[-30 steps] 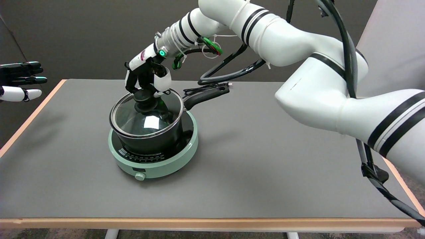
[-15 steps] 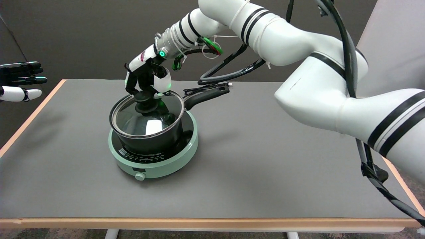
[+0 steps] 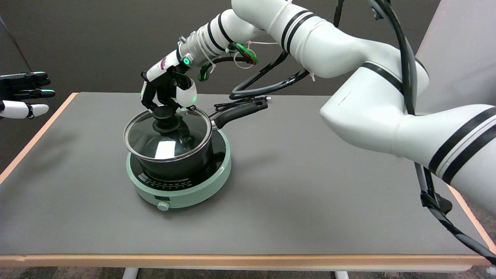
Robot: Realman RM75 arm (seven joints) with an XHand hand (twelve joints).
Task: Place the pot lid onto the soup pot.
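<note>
Glass pot lid [image 3: 166, 137] sits slightly off-centre over the soup pot [image 3: 182, 162] on the green induction cooker [image 3: 186, 193]; right hand [image 3: 166, 93] fingers clamp its knob [image 3: 164, 114].

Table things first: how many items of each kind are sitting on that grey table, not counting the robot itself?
Black soup pot with a long handle: 1
Round glass pot lid with a black knob, held at the knob by the right hand: 1
Mint-green round cooker with a dial: 1
Black power cable behind the pot: 1
Total: 4
</note>
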